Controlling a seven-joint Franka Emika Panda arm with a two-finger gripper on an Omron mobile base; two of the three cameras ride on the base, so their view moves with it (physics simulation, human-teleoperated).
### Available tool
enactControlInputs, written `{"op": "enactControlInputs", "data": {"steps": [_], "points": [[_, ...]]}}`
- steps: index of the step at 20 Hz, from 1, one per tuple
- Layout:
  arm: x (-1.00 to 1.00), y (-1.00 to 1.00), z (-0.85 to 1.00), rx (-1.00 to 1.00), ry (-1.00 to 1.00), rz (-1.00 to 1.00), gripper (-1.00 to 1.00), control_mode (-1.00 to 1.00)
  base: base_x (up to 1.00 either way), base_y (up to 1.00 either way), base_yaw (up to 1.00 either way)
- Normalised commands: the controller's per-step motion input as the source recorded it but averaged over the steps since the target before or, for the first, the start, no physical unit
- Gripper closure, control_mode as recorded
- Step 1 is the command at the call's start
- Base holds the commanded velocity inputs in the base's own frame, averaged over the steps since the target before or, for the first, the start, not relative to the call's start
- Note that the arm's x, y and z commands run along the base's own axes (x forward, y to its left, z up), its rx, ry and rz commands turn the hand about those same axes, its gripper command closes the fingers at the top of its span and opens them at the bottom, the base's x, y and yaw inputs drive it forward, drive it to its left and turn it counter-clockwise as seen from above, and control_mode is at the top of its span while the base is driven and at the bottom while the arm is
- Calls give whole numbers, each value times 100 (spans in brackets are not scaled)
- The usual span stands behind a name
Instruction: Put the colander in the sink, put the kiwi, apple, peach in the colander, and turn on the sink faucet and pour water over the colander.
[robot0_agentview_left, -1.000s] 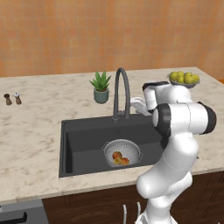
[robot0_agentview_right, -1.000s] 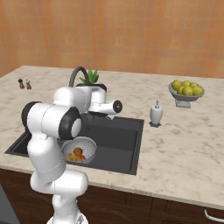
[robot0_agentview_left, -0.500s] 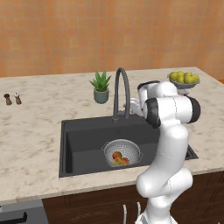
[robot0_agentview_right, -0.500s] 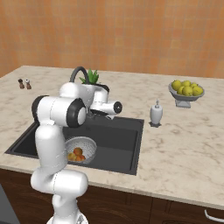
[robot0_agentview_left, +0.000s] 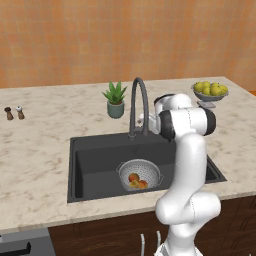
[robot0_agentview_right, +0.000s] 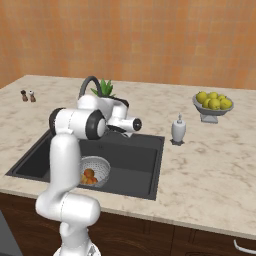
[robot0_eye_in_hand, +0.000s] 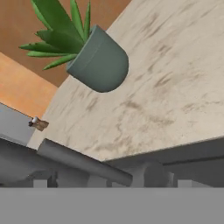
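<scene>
The silvery colander (robot0_agentview_left: 140, 172) stands in the dark sink (robot0_agentview_left: 95, 160), right of the middle, also seen from the other side as the colander (robot0_agentview_right: 95, 169). Orange and reddish fruit (robot0_agentview_left: 137, 181) lies inside it. I cannot tell apart peach, apple and kiwi at this size. The gooseneck sink faucet (robot0_agentview_left: 137, 100) rises behind the basin, and no water runs from it. My gripper (robot0_eye_in_hand: 111, 183) is open at the faucet's foot, with the faucet's lever (robot0_eye_in_hand: 83, 162) lying close in front between the wide-apart finger tips. My hand (robot0_agentview_left: 146, 120) sits right beside the faucet's stem.
A potted plant (robot0_agentview_left: 115, 100) stands just behind the faucet, close ahead as the plant pot (robot0_eye_in_hand: 98, 65). A soap dispenser (robot0_agentview_right: 178, 130) is right of the sink. A grey bowl of yellow-green fruit (robot0_agentview_left: 210, 91) sits far right. Salt and pepper shakers (robot0_agentview_left: 14, 113) stand far left.
My elbow has swung up and in toward the faucet, and the arm stands more upright. The hand has stayed by the faucet's foot, still open. Colander and fruit have not moved.
</scene>
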Motion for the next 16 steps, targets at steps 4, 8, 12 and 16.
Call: {"op": "enactControlInputs", "data": {"steps": [4, 8, 12, 16], "points": [[40, 0, -24, 3, 0, 0, -100, -100, 0, 0, 0], [31, 0, -22, 0, 0, 0, -100, -100, 0, 0, 0], [25, -2, -18, 0, 0, 0, 100, -100, 0, 0, 0], [2, -40, -16, 0, -5, 0, 100, -100, 0, 0, 0]]}}
